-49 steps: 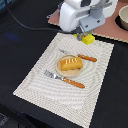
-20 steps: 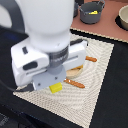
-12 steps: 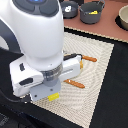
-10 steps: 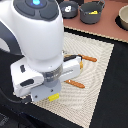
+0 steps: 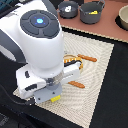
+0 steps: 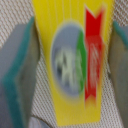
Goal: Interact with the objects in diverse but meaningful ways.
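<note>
Packet first: the small yellow packet with the red mark and a round blue-grey logo (image 6: 75,62) sits dead centre in the wrist view, right between the two teal-padded fingers (image 6: 22,80) of the gripper (image 6: 72,70). Its long axis runs parallel to the finger faces, so the pads flank its long edges. Both pads look to be touching or very nearly touching those edges, so I'd call it clamped on the packet, though the blur makes actual contact hard to confirm.

In the exterior view only a yellow corner of it (image 5: 55,98) pokes out under the white robot arm (image 5: 42,45), in the lower middle of the frame, low over the near edge of the beige woven placemat (image 5: 95,55).

Further out, up and to the right on the mat, the orange-brown bread loaf (image 5: 71,61) is mostly hidden behind the arm, with the orange-handled cutlery (image 5: 87,58) beside it. Dark grey pots (image 5: 91,11) sit along the top edge.

So the packet isn't off to any side of the gripper. It's already inside the jaws, and my guess is the next move is simply straight up or straight down.
</note>
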